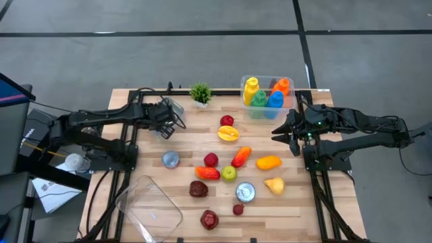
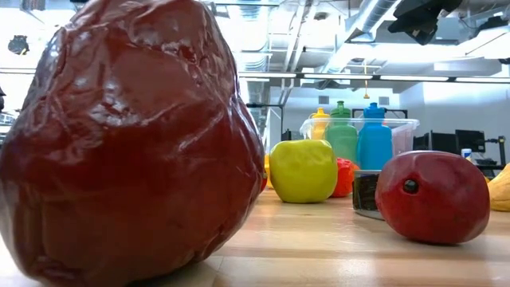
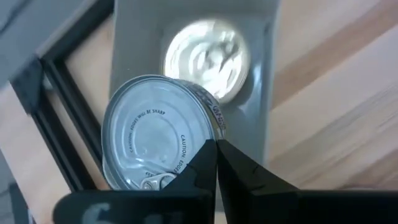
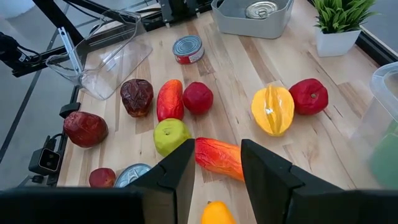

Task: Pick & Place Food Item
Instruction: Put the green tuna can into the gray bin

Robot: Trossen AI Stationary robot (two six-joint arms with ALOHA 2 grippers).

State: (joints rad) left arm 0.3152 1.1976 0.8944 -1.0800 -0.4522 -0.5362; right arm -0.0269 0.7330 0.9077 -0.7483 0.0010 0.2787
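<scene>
My left gripper (image 3: 215,163) is shut on a silver tin can (image 3: 155,137) with a pull tab, above a grey bin (image 3: 258,37) at the table's far left. A second can (image 3: 206,57) lies in that bin. In the high view this gripper (image 1: 166,112) is beside the plant. My right gripper (image 4: 214,163) is open and holds nothing. It hovers at the right side of the table (image 1: 293,133), with the orange-red pepper (image 4: 219,157) showing below between its fingers. Fruits and two more cans (image 1: 170,159) (image 1: 245,192) lie on the wood. My left gripper pinches the can by the rim of its lid (image 3: 210,138), close to the pull tab. The two fingers (image 3: 198,168) are closed together on that edge. The can is lifted clear and tilted, above the grey bin.
A clear box of coloured bottles (image 1: 266,94) stands at the far right and a potted plant (image 1: 200,93) at the far middle. A clear empty tub (image 1: 150,206) lies at the near left. A big dark red fruit (image 2: 119,135) fills the low view.
</scene>
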